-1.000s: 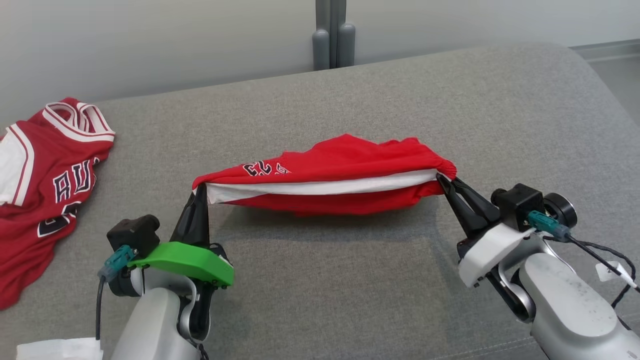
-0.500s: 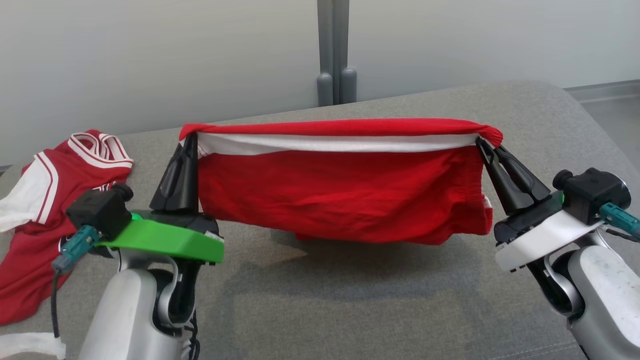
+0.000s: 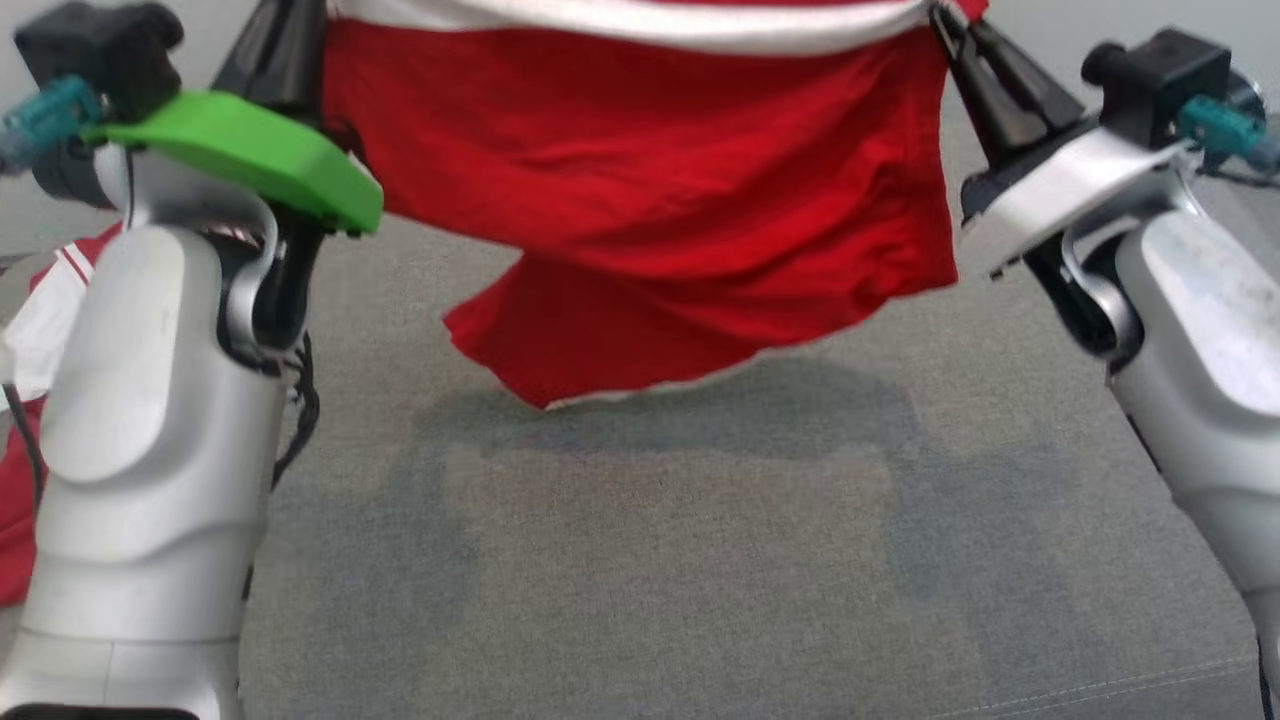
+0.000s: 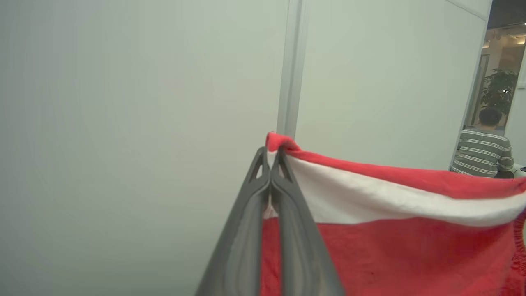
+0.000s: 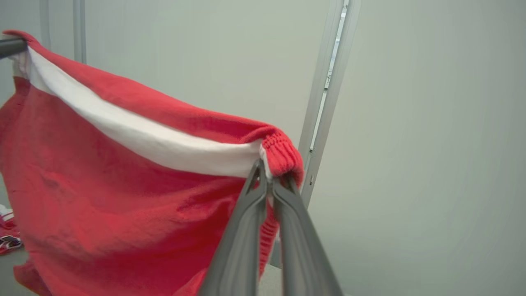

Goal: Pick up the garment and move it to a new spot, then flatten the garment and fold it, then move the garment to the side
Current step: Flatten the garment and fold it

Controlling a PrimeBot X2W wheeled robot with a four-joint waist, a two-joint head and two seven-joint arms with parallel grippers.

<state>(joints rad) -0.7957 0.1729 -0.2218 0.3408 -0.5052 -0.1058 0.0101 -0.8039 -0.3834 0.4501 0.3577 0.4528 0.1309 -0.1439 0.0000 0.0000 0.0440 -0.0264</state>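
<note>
The garment (image 3: pixel 650 180) is a pair of red shorts with a white band down the side. It hangs stretched between my two raised grippers, its lower edge clear of the grey cushion (image 3: pixel 650 560). My left gripper (image 4: pixel 270 154) is shut on the leg hem at the left corner; its dark fingers (image 3: pixel 275 50) reach the top edge of the head view. My right gripper (image 5: pixel 269 172) is shut on the gathered waistband at the right corner, seen in the head view at the upper right (image 3: pixel 945 20). The garment (image 4: pixel 390 246) fills the lower right of the left wrist view.
A red and white jersey (image 3: pixel 50 300) lies at the cushion's left edge, mostly hidden behind my left forearm. A pale wall with a grey post (image 5: pixel 324 102) stands behind. A person in a striped shirt (image 4: pixel 483 150) sits far off through a doorway.
Both arms have lifted the garment from the cushion into the air, and it has unfurled to hang full length. The head view has shifted as well.
</note>
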